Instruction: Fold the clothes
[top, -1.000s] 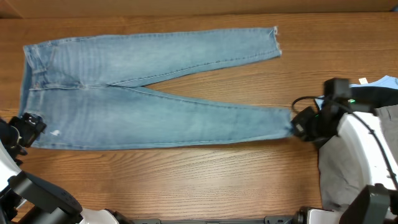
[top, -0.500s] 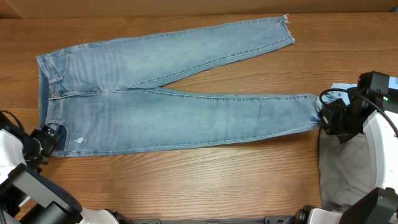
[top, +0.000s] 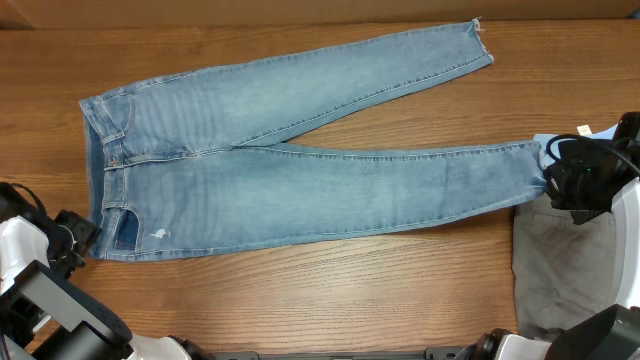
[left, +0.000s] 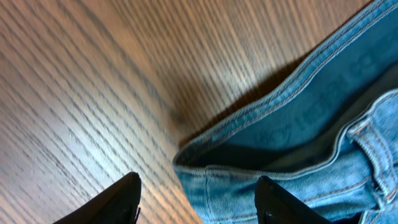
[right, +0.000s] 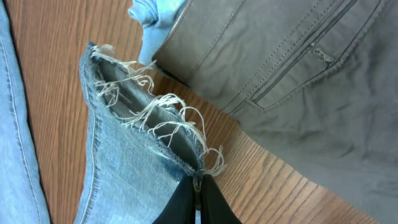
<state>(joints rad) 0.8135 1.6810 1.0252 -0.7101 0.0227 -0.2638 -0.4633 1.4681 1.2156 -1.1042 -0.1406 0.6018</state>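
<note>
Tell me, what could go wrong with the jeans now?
1. The right hand pinches only the frayed hem, so it might slip out or tear threads.
2. The hem lies beside the grey trousers, which could get dragged along.
3. The left hand stands open at the waistband and might grab just one layer.

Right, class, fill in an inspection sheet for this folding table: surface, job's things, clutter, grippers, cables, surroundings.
Surface: wooden table, bare grain around the garment.
Job's things: light blue jeans spread flat, legs splayed rightwards.
Clutter: grey trousers and pale-blue garment at the right edge.
Grippers: left gripper open astride the waistband corner; right gripper shut on the near leg's frayed hem.
Cables: black cable looped beside the right gripper.
Surroundings: brown cardboard along the table's back edge.
</note>
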